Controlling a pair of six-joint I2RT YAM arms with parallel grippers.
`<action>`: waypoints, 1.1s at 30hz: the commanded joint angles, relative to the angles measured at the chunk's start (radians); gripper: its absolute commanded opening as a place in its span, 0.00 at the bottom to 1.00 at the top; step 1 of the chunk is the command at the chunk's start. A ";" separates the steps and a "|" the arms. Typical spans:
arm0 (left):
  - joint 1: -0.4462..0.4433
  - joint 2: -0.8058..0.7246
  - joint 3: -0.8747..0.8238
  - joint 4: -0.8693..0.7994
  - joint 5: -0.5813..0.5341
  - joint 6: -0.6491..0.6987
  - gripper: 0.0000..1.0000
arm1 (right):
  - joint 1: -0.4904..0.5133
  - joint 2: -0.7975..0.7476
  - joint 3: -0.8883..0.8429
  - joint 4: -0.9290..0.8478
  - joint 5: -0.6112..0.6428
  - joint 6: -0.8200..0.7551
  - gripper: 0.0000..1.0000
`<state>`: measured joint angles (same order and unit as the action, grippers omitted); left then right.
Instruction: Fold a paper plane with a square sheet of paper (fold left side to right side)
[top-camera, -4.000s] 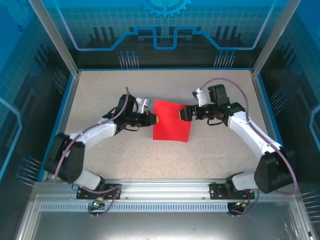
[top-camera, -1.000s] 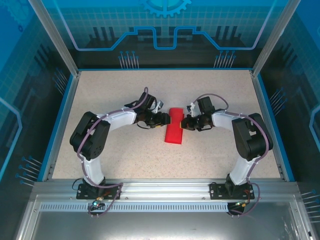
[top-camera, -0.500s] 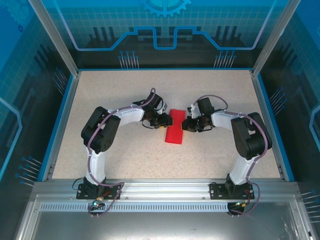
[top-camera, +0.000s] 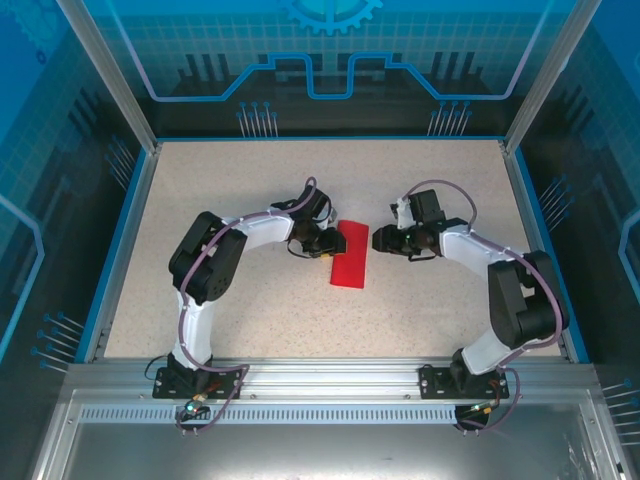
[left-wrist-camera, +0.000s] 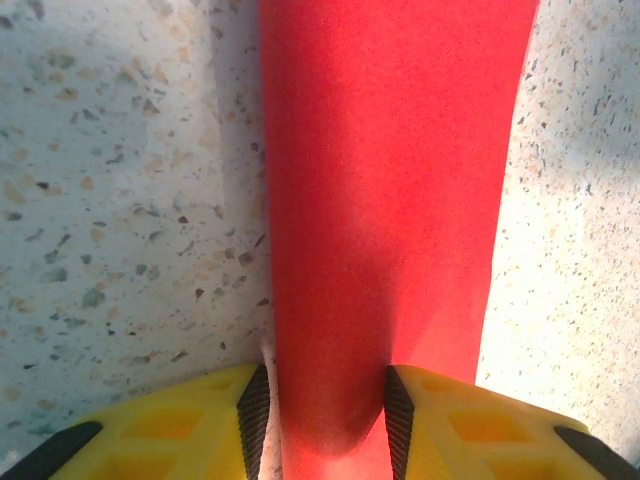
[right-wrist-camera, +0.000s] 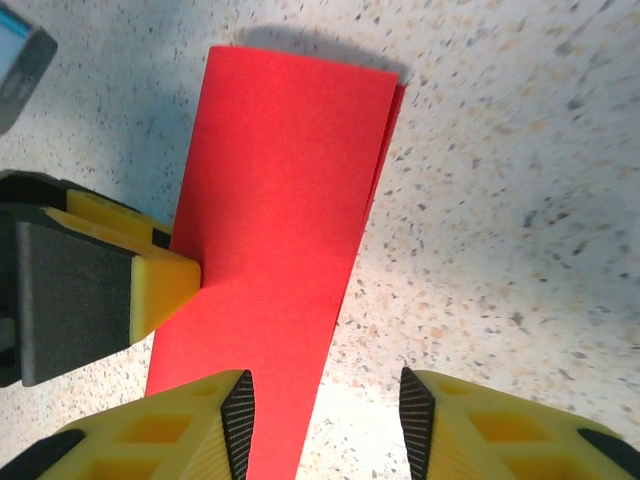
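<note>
While the right gripper (right-wrist-camera: 325, 400) gapes, the sheet (right-wrist-camera: 285, 200) lies folded

Arms bent inward, left tool (top-camera: 329, 249) facing right tool (top-camera: 377, 242), right jaws apart

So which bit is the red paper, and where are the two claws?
red paper (top-camera: 350, 256): top external view, middle of the folded strip.
left gripper (left-wrist-camera: 326, 400): left wrist view, midway between its yellow fingertips.
right gripper (right-wrist-camera: 325, 400): right wrist view, midway between its yellow fingertips.
</note>
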<state>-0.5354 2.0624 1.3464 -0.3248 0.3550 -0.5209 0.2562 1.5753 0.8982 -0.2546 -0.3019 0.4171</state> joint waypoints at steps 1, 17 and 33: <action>-0.011 0.034 0.021 -0.048 -0.022 0.020 0.39 | -0.014 -0.021 -0.013 -0.044 0.035 -0.022 0.46; -0.013 0.048 0.031 -0.078 -0.033 0.038 0.39 | -0.014 -0.032 -0.013 -0.043 0.017 -0.028 0.46; -0.019 0.072 0.056 -0.113 -0.037 0.056 0.39 | -0.014 -0.011 -0.013 -0.032 -0.025 -0.023 0.46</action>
<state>-0.5400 2.0846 1.3911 -0.3840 0.3439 -0.4881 0.2531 1.5635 0.8970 -0.2798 -0.2962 0.4015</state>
